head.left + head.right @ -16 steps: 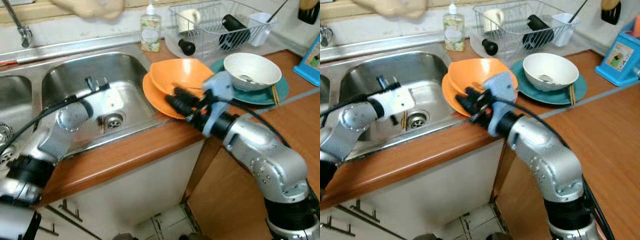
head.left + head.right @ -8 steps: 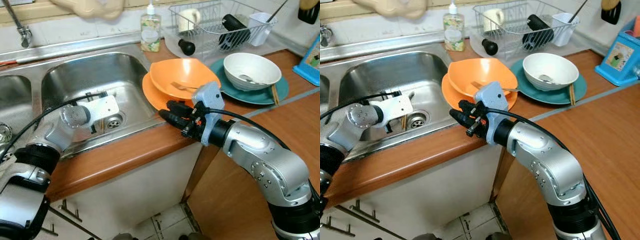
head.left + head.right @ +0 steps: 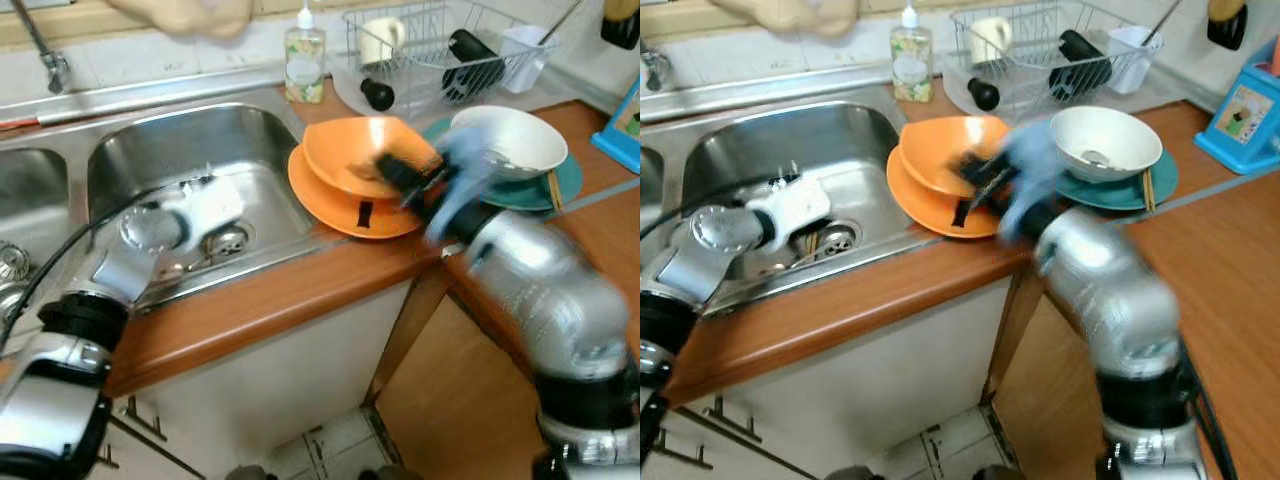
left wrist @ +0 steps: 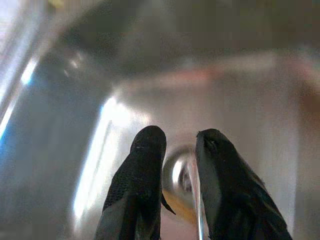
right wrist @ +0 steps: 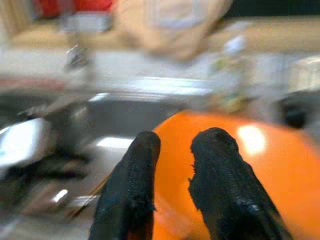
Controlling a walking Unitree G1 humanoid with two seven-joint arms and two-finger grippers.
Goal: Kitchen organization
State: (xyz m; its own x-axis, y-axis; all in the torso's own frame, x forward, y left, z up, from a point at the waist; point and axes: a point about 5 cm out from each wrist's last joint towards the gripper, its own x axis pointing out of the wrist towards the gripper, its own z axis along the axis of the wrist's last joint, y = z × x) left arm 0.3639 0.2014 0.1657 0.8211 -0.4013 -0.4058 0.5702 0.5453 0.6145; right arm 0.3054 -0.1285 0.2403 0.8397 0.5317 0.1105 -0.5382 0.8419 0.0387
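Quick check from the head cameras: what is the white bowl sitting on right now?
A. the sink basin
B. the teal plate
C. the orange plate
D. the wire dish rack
B. The white bowl rests on the teal plate on the wooden counter, to the right of the stacked orange dishes.

The left arm reached forward and down, its left gripper showing 2 black fingers parted by a narrow gap. The right arm was bent and blurred, and the right gripper likewise held its 2 fingers slightly apart.
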